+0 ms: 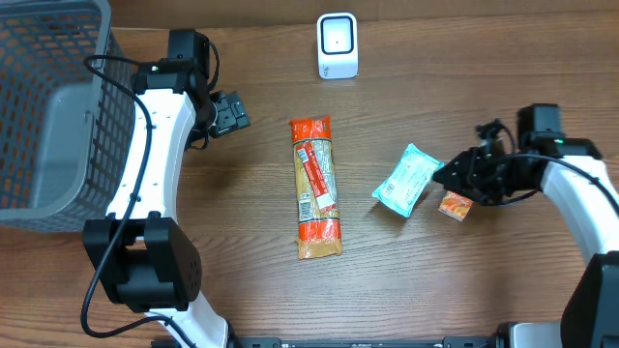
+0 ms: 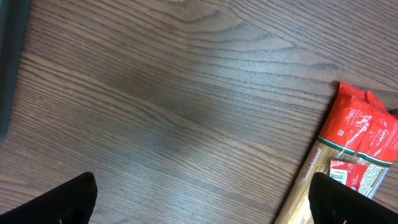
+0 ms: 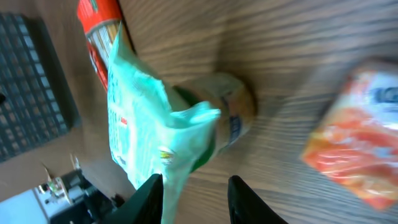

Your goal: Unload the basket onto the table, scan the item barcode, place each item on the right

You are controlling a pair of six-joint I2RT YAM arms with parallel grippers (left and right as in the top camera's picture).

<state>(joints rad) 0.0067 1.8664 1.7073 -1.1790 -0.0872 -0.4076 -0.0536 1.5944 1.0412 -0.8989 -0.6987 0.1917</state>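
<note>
1. Grey wire-mesh basket (image 1: 29,58), far L on the wood bench (image 1: 242,256). No part in this step. L arm (image 1: 160,135) sits beside it, jaws wide apart and empty over bare bench near the pasta pack's top end.
2. Long red-and-orange cellophane spaghetti pack (image 1: 316,188), mid-bench, lying flat. Leave it and route the carry clear of it.
3. Mint-green plastic snack packet (image 1: 408,179), prob. the item to scan. It lies R of the pasta, well apart from the scanner. R arm (image 1: 580,193) jaws are partway apart, straddling its near edge. Can't tell if they bite yet. Film looks floppy, so take hold past the crimped seam and close firmly before lifting.
4. White boxy barcode scanner (image 1: 337,45), top centre. Barcode hard to make out, so expect to turn the pkt to face the window, then hold steady.
5. Small orange foil sachet (image 1: 455,205), just beside R jaws. Could snag on the lift, so go straight up.
</note>
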